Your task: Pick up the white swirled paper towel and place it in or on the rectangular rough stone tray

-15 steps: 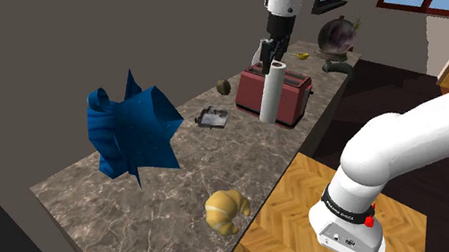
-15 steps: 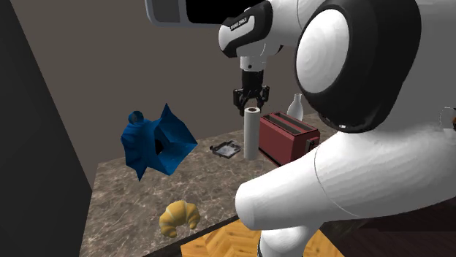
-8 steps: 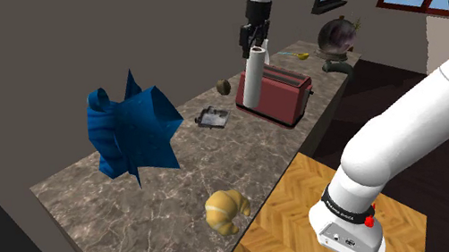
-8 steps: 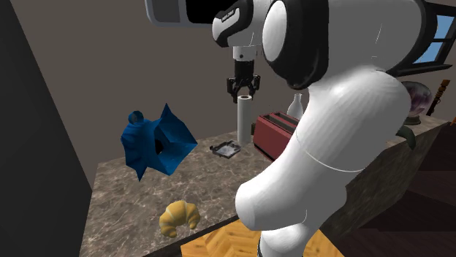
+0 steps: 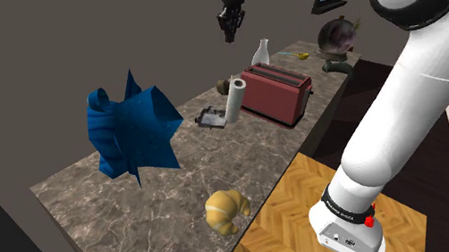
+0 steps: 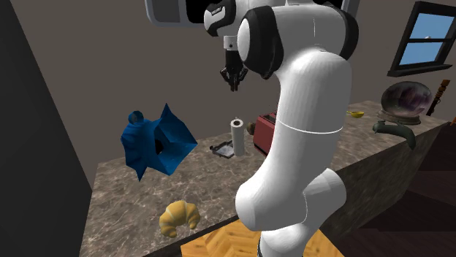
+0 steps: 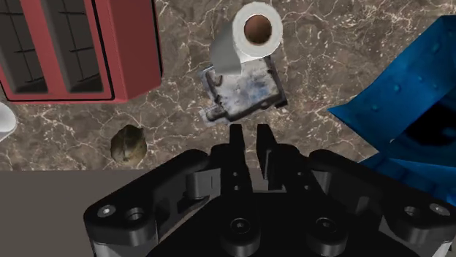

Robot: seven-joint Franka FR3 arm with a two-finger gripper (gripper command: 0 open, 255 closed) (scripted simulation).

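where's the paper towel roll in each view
Shoulder view: the paper towel roll stands upright mid-picture, just left of the red toaster.
Second exterior view: the roll stands mid-picture, left of the red toaster.
Wrist view: the roll is seen end-on, beyond the tool, by the grey tray.
Shared landmark: the red toaster.

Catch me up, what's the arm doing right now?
The arm's hand hangs nearly closed high above the marble counter, holding nothing. The white paper towel roll stands on end at the edge of the small grey stone tray, next to the red toaster. Whether the roll's base sits fully on the tray is hard to tell.
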